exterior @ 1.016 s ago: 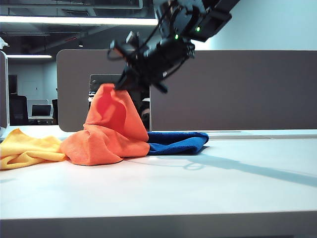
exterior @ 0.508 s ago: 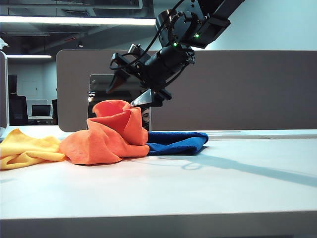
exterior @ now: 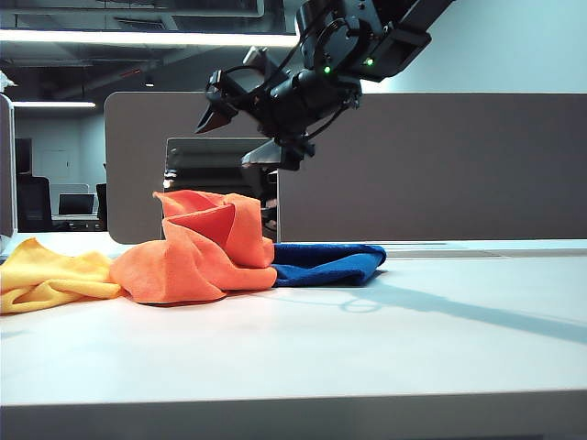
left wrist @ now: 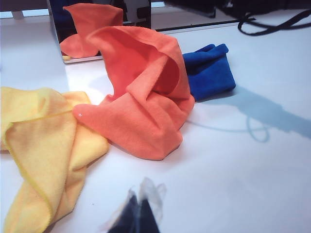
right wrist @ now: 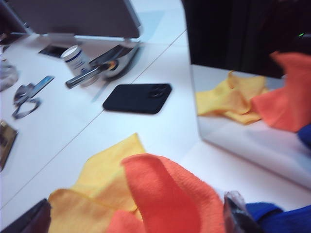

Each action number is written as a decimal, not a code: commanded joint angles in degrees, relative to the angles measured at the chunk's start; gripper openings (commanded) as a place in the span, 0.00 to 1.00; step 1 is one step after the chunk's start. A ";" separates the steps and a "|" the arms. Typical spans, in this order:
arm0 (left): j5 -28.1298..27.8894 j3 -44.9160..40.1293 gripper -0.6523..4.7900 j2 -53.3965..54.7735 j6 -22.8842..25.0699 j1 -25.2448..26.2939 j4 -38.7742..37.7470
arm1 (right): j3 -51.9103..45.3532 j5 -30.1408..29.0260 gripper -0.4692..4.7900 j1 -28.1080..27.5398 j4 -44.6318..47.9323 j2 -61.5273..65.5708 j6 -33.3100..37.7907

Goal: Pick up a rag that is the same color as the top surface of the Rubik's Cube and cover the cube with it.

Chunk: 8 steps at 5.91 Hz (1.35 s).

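The rag (exterior: 197, 247), a fuzzy orange microfibre cloth, is heaped in soft upright folds on the white table (exterior: 367, 348), between a crumpled yellow cloth (exterior: 50, 273) and a folded blue cloth (exterior: 326, 262). The Rubik's Cube is not seen. The right gripper (exterior: 240, 136) is poised above the rag, fingers spread, gripping nothing. The left gripper (left wrist: 138, 213) is held well above the table; its fingers are shut on nothing. No writing can be read.

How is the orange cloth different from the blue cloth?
The orange cloth is heaped up tall with a fold standing up, while the blue cloth lies low and flat. The orange cloth looks bigger than the blue cloth. The orange cloth sits right under the open right pincer, and the blue cloth lies off to the side. Both are soft, fuzzy cloths resting on the white table, touching each other.
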 commanded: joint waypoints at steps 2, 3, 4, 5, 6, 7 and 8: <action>-9.90 0.09 0.11 -0.02 0.04 -0.07 7.65 | 0.22 3.04 0.08 -9.18 -7.72 -17.73 -15.45; -12.83 0.09 0.11 -0.07 0.02 -0.02 8.55 | 0.17 4.42 0.08 -10.32 -13.94 -20.94 -20.31; -14.58 0.09 0.11 -0.07 -0.04 0.02 9.75 | -2.43 4.31 0.08 -11.61 -15.39 -25.31 -21.42; -17.03 0.09 0.11 -0.15 -1.60 0.07 12.07 | -10.71 5.92 0.08 -13.22 -13.05 -33.59 -21.49; -17.00 0.09 0.11 -0.15 -3.28 0.04 12.46 | -22.56 7.08 0.08 -13.77 -8.48 -42.95 -21.51; -16.72 -0.26 0.11 -0.15 -5.51 0.04 15.39 | -68.63 13.62 0.08 -13.99 2.27 -85.72 -19.08; -16.57 -0.26 0.11 -0.15 -6.88 0.04 15.41 | -73.77 16.81 0.08 -14.01 1.31 -93.77 -17.09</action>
